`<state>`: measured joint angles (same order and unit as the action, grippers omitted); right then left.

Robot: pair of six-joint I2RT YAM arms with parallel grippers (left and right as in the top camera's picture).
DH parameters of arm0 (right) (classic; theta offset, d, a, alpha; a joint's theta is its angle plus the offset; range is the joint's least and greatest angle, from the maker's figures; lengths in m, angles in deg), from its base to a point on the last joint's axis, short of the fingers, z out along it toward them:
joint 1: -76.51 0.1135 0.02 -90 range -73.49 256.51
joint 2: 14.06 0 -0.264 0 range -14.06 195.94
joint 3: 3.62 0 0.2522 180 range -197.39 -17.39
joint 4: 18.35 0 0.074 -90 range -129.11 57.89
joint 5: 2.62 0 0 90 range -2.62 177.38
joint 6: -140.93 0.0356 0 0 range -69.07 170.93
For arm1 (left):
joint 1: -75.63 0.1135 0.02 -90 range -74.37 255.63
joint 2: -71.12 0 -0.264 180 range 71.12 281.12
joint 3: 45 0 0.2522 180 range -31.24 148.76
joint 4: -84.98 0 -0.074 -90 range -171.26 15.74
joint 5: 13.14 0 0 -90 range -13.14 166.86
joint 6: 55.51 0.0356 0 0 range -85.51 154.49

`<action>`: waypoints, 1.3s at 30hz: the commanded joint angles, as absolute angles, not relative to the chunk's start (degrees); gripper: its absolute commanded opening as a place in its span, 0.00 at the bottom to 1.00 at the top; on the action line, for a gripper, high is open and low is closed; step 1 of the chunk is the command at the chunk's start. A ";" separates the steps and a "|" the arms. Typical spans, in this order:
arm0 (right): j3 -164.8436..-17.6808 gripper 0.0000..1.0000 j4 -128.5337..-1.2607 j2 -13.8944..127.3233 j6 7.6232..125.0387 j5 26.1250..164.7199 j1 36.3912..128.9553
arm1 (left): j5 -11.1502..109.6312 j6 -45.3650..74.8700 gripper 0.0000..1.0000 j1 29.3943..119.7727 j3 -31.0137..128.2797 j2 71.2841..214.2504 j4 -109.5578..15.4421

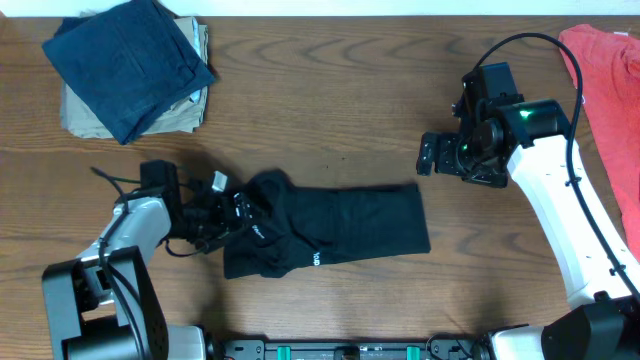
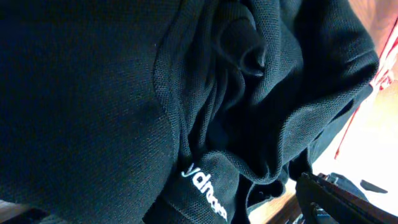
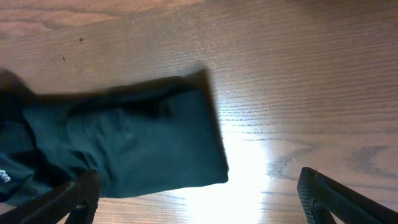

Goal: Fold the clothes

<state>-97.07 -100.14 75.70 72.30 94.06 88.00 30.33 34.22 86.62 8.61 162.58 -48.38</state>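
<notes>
Counter [image 1: 330,90]: brown wood grain.
Right arm [image 1: 560,210]: white, reaching in from the right; right claw [image 1: 428,155] spread wide, empty, over bare counter near the T-shirt's right end.
Left arm [image 1: 135,225]: low; left claw [image 1: 235,212] spread wide, against bunched fabric.
T-shirt [image 1: 350,230]: black, front centre; long axis left-right; left end bunched.

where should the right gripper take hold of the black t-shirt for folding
Grip the black T-shirt at the far corner of its right edge, coming from the right where the open right gripper hangs. That end lies flat and squared; the left end is bunched.
</notes>
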 commanded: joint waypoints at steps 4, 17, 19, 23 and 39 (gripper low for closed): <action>-96.76 0.99 -100.51 76.07 71.45 94.49 88.59 | 35.51 33.34 0.88 82.33 5.99 165.36 -51.11; -96.76 0.99 -100.49 76.07 71.45 94.52 88.59 | 40.24 31.53 0.06 74.83 6.08 165.31 -53.12; -96.76 0.99 -100.51 76.07 71.45 94.49 88.59 | 40.26 31.18 0.06 74.86 6.30 165.20 -53.08; -96.74 0.99 -100.88 76.07 71.45 94.49 88.59 | 40.39 28.82 0.06 74.97 8.13 163.94 -51.22; -86.18 0.99 -92.60 76.07 71.45 96.70 88.59 | 70.66 20.58 0.06 74.86 35.82 155.52 -17.37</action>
